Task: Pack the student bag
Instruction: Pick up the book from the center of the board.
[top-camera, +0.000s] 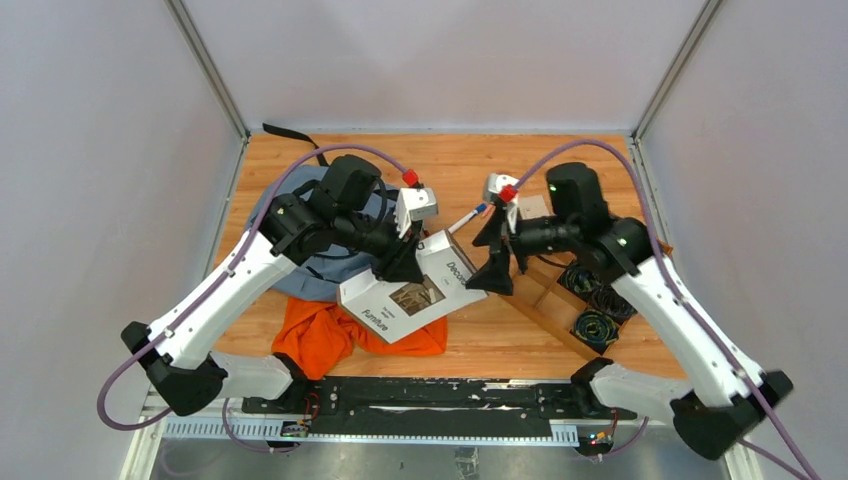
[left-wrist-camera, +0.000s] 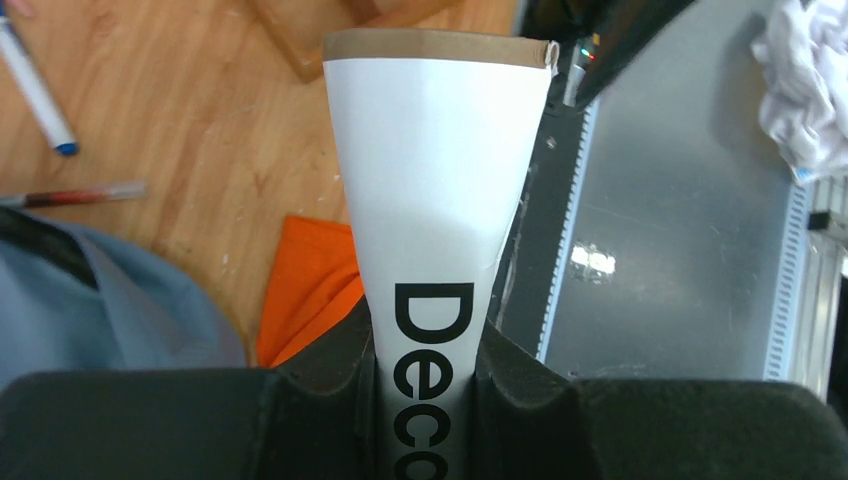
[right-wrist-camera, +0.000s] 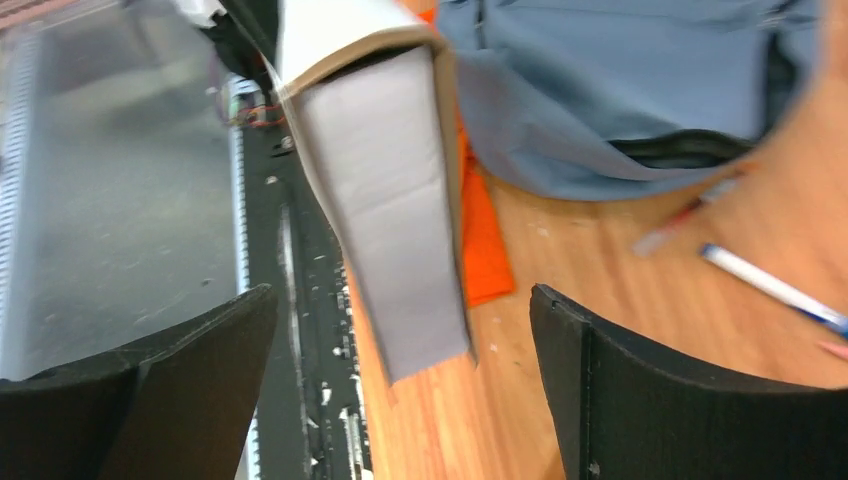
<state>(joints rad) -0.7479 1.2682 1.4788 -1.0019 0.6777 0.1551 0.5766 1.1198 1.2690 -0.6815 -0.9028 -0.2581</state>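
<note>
1. Left gripper (left-wrist-camera: 425, 352) pinches the book (top-camera: 405, 295) by one edge, jaws pressed on the white cover over the "Deco" lettering; book is tilted off the table, likely so it can be swung toward the bag
2. Right gripper (right-wrist-camera: 400, 340) is spread wide and holds nothing, fingers either side of the book's free end at frame centre of the top view; looks set to steady or take over the book
3. Student bag (top-camera: 315, 280) lies centre-left of the top view, mostly under the left arm, just beside the book; dark opening shows in the right wrist view, so judged open for loading
4. Orange cloth (top-camera: 325, 335) lies lower centre-left, partly under book and bag, not yet packed
5. Wooden tray (top-camera: 545, 318) sits centre-right under the right arm, with dark coiled cables (top-camera: 597, 325) in its compartments
6. Counts: one book, one bag, one orange cloth, one tray, three coils visible, two pens (left-wrist-camera: 35, 90) on the wood in the left wrist view
7. Stage judged early: nothing seen inside the bag
</note>
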